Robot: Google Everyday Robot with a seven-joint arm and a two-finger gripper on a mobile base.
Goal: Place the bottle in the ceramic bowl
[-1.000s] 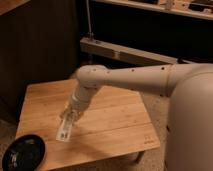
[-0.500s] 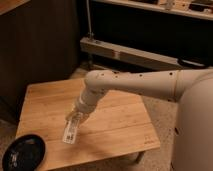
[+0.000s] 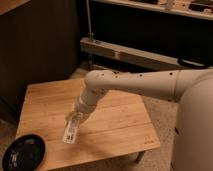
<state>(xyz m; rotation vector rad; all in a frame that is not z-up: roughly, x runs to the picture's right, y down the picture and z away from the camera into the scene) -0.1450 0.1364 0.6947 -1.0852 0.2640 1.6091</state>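
Camera view | pincer (image 3: 76,119) over wood table (image 3: 122,125) grips slim clear bottle (image 3: 70,132) | glossy round ceramic bowl (image 3: 24,152)

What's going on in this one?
The robot's single arm reaches across a low wooden table. Its gripper holds a small clear plastic bottle with a white cap in its fingers, tilted over the tabletop. The shallow glossy black ceramic bowl sits at the table's corner, lower left in view, apart from the bottle. The bottle is not yet in it.
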